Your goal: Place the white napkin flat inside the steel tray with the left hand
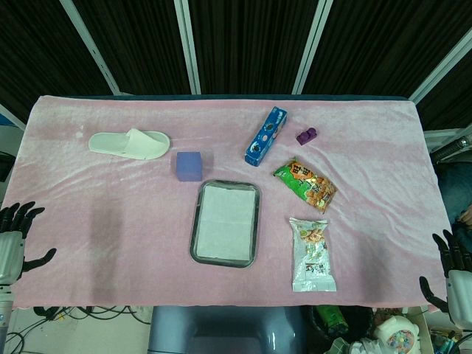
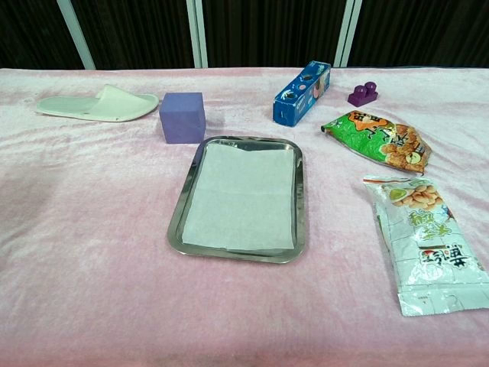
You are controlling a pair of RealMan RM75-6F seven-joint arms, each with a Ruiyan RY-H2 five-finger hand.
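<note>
The white napkin [image 1: 225, 222] [image 2: 242, 196] lies flat inside the steel tray [image 1: 197, 230] [image 2: 302, 200] near the middle of the table. My left hand [image 1: 11, 244] hangs at the table's near left corner, far from the tray, fingers spread and holding nothing. My right hand [image 1: 456, 280] shows at the near right edge, beyond the table, fingers apart and empty. Neither hand appears in the chest view.
A purple cube [image 1: 189, 164] [image 2: 182, 117] stands just behind the tray. A white slipper [image 1: 130, 143] [image 2: 95, 104] lies at the back left. A blue box [image 1: 265, 136], a small purple block [image 1: 307, 136] and two snack bags [image 1: 306, 184] [image 1: 313, 253] lie to the right.
</note>
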